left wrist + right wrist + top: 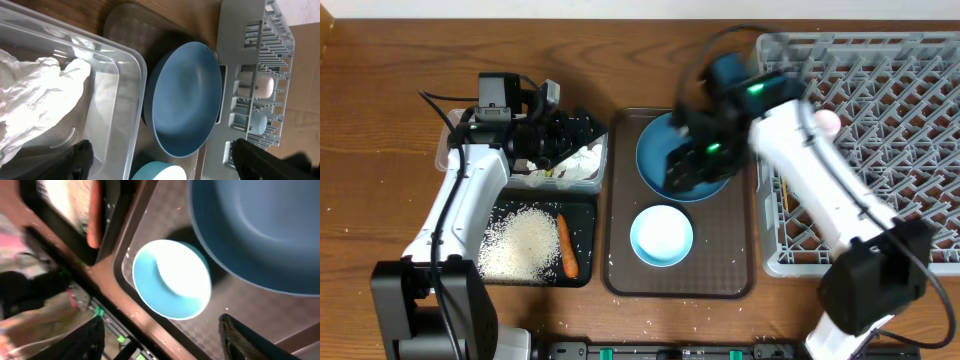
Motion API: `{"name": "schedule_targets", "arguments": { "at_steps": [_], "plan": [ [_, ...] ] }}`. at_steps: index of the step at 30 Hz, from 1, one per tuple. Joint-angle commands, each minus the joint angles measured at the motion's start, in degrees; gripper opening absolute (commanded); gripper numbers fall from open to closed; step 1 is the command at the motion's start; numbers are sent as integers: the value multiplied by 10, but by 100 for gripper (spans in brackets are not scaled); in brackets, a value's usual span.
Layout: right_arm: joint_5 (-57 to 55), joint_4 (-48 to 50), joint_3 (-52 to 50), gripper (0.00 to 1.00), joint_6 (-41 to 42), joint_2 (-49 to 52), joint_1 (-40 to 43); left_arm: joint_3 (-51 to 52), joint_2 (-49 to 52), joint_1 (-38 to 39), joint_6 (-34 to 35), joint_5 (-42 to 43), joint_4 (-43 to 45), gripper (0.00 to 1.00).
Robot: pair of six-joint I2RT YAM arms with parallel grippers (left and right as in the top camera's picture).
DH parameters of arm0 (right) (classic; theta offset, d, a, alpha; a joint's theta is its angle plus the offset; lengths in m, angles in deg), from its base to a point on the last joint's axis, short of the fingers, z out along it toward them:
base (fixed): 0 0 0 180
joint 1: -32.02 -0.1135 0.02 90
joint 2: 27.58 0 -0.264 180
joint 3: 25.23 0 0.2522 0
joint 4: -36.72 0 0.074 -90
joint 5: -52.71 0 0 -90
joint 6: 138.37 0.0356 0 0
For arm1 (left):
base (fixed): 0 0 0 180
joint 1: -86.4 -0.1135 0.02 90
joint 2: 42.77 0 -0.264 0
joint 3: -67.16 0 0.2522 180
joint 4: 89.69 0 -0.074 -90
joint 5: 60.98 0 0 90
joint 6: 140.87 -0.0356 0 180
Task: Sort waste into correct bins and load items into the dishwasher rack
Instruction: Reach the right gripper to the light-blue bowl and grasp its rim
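The round blue plate (658, 150) and the light blue bowl (661, 235) sit on the brown serving tray (720, 280). My right gripper (688, 165) is open and empty, hovering over the plate; its wrist view shows the bowl (172, 280) and plate (260, 230) below the spread fingers (160, 340). My left gripper (560, 140) is open and empty over the clear tub (448, 150), which holds white tissues (582, 160). Rice (525, 242) and the carrot (566, 245) lie in the black tray (582, 215). The pink cup (262, 86) and light blue cup (257, 122) stand in the grey rack (880, 130). I cannot make out the chopsticks or wrapper.
The rack fills the right side, its left edge against the brown tray. The tub and black tray sit one behind the other left of the brown tray. Loose rice grains dot the tray and the table's front edge (650, 325).
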Motion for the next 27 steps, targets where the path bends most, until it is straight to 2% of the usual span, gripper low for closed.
{"name": "schedule_targets", "arguments": {
  "at_steps": [1, 5, 12, 17, 19, 24, 27],
  "plan": [
    [-140, 1, 8, 69, 123, -4, -72, 3, -13, 1, -6, -3, 0, 92],
    [-229, 7, 6, 66, 224, -4, -151, 3, -13, 1, -6, -3, 0, 93],
    [-276, 61, -21, 59, 304, -4, -241, 3, -13, 0, -6, -3, 0, 94],
    [-284, 121, -80, 56, 316, -4, -273, 3, -13, 1, -6, -3, 0, 94],
    [-284, 140, -109, 51, 316, -4, -281, 3, -13, 0, -6, -3, 0, 94],
    [-284, 193, -176, 51, 316, -4, -290, 3, -13, 1, -6, -3, 0, 94],
    [-282, 219, -205, 47, 316, -4, -292, 3, -13, 1, -6, -3, 0, 95]
  ]
}}
